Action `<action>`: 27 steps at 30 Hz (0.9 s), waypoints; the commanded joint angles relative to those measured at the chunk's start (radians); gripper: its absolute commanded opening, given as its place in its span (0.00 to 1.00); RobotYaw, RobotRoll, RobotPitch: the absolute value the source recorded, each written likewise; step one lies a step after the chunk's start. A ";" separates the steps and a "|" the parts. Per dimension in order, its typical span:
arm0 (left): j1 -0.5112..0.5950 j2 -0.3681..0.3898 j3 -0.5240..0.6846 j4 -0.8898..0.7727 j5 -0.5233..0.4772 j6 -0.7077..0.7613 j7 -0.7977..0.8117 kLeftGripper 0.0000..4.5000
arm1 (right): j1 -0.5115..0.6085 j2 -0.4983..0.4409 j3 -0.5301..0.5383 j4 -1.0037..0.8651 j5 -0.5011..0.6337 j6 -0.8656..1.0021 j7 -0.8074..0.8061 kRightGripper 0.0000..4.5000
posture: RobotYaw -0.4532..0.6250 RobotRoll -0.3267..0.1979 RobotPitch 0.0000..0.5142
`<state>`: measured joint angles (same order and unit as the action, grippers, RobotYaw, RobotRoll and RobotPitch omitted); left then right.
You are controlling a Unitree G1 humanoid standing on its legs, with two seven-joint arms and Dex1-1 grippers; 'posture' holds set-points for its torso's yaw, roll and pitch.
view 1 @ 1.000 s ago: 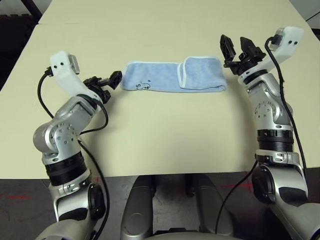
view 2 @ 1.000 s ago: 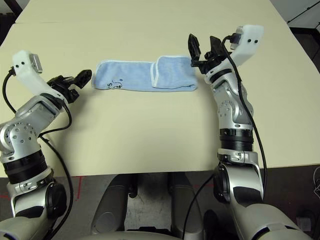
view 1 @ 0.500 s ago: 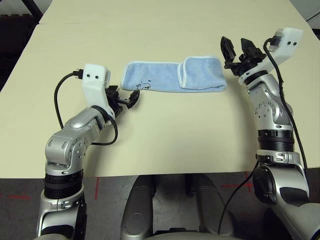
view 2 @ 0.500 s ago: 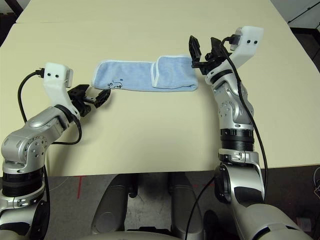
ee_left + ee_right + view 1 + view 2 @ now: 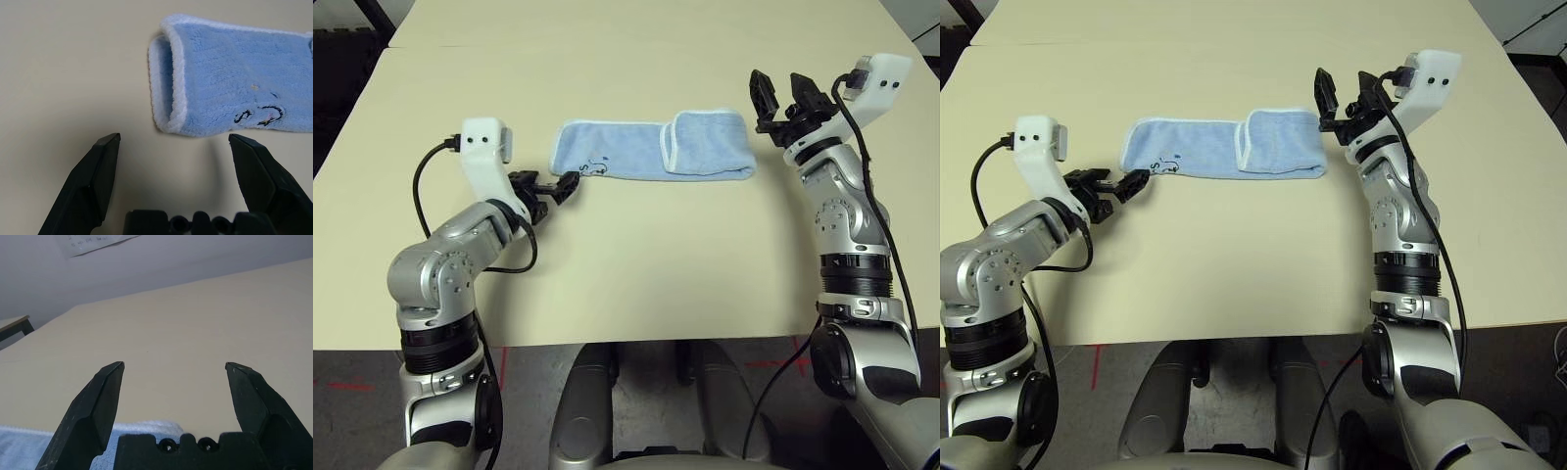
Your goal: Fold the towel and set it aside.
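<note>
Left eye view shows the towel (image 5: 654, 149) lying as a long band on the cream table (image 5: 636, 264), already doubled along its length, with one end turned back over itself near the right gripper (image 5: 785, 94). It rests flat, held by neither hand.

Just ahead of the left gripper (image 5: 555, 188) sits the towel's open end, the one bearing the dark embroidered motif (image 5: 259, 113). The fingers are spread wide with nothing between them, and they point low toward the cloth's near corner without touching it. Judging by that aim, this hand is lined up to pinch the end and carry it across for a further fold.

At the far end, the right gripper is tilted upward, fingers likewise wide apart and empty, poised just above and beside the turned-back flap. It looks parked out of the way, or waiting to pin that end down.

Close up, the cloth is soft looped terry in pale blue, edged with a thick white stitched border (image 5: 168, 73) that rolls round at the open end, where two layers gape slightly. Such fabric will sag and slip when lifted by one corner, so a deep bite on both layers seems wise. The tabletop is smooth and matte.
</note>
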<state>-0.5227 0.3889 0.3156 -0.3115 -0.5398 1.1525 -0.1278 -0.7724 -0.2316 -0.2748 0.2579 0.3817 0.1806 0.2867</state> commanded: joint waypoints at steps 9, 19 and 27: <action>-0.110 -0.165 0.159 0.066 -0.083 0.114 0.087 1.00 | 0.019 -0.022 0.001 0.002 -0.013 -0.015 0.000 1.00 | 0.44 0.62 0.63; -0.146 -0.234 0.205 0.094 -0.084 0.125 0.151 1.00 | 0.017 -0.027 0.002 0.000 -0.018 -0.014 -0.004 1.00 | 0.43 0.62 0.63; -0.143 -0.241 0.170 0.130 -0.062 0.064 0.167 0.84 | 0.016 -0.037 0.004 -0.005 -0.025 -0.015 -0.012 1.00 | 0.43 0.62 0.63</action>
<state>-0.6827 0.1575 0.4940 -0.2015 -0.6180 1.2245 0.0294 -0.7719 -0.2591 -0.2715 0.2604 0.3634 0.1758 0.2808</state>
